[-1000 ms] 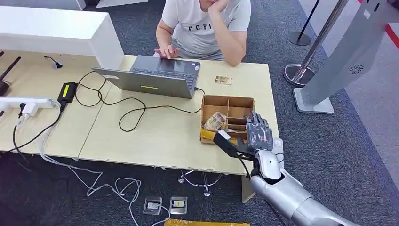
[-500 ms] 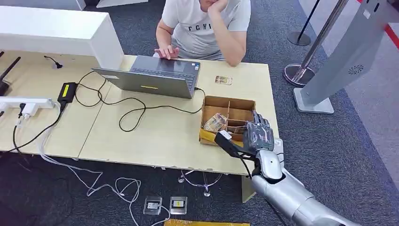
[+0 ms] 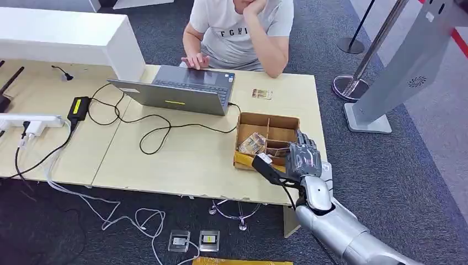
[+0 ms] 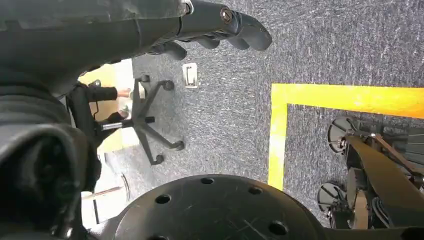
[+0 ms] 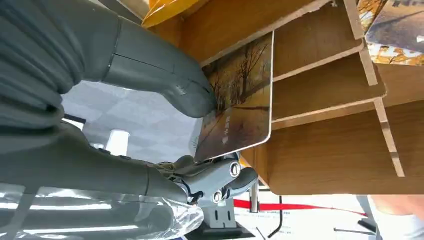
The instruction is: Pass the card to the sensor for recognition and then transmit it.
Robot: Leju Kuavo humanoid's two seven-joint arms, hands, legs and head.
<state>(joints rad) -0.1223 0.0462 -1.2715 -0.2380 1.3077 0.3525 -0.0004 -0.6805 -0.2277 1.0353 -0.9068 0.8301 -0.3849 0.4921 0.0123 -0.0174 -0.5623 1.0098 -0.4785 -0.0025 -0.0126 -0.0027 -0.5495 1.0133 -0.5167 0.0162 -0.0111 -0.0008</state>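
I'm at the pick-up step: my right hand (image 3: 302, 159), right of centre in the head view, is at the near-right corner of the divided cardboard box (image 3: 267, 119) on the table (image 3: 182, 160). From the right wrist view, the thumb (image 5: 170, 82) and darker fingers (image 5: 220, 180) are pinched on one card (image 5: 239, 97), printed with an autumn tree scene, and the card is partly inside its slot in the box. So the hand is clamped on the card, but the card is not yet clear of the dividers.

Next, I judge, I must lift it straight out without catching the slot walls, then swing it towards the grey sensor pillar (image 3: 411, 66) at the upper right of the head view.

My left hand (image 4: 220, 25) hangs over carpet with its fingers open and nothing in it.

Counting: one card held, a loose bundle of more cards (image 3: 251, 142) in the box's left compartment (number unclear), one more small card (image 3: 262, 94) lying on the table beyond the box, one laptop (image 3: 179, 91), one person (image 3: 237, 27) seated at it.
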